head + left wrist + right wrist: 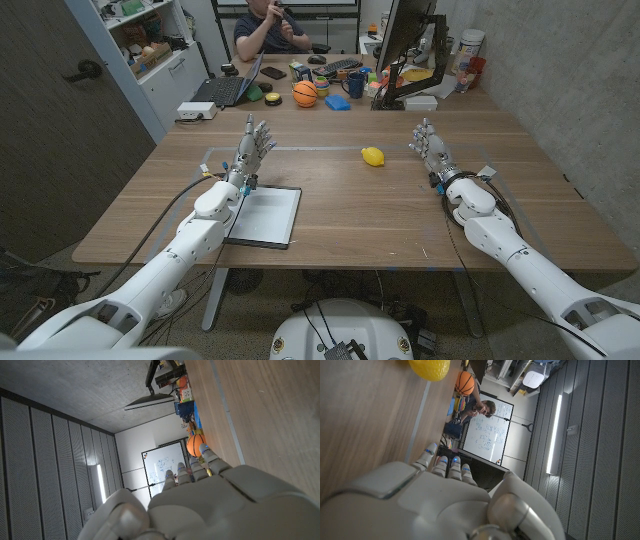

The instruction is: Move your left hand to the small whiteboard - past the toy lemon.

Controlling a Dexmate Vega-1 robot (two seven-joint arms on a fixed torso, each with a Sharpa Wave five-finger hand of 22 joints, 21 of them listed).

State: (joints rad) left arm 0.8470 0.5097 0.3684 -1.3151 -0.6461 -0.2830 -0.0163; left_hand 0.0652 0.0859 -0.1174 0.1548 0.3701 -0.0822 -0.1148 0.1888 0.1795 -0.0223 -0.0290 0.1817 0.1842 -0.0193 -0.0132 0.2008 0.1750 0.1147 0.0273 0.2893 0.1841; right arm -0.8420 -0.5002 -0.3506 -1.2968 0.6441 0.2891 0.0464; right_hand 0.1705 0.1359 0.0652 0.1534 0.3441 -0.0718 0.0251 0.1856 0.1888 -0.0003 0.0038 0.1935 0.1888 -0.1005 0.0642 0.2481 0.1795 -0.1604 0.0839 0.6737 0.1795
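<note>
The small whiteboard lies on the table near its front edge, left of the middle. My left hand is raised just behind the whiteboard's far left corner, fingers apart and pointing away, holding nothing; its forearm crosses the board's left edge. The yellow toy lemon sits near the table's middle, to the right of that hand, and shows in the right wrist view as the lemon. My right hand stands open to the right of the lemon, empty. The left hand and right hand show from behind.
At the table's far end are a basketball, a laptop, a blue mug, a monitor and several small toys. A person sits behind them. Tape lines mark the wood.
</note>
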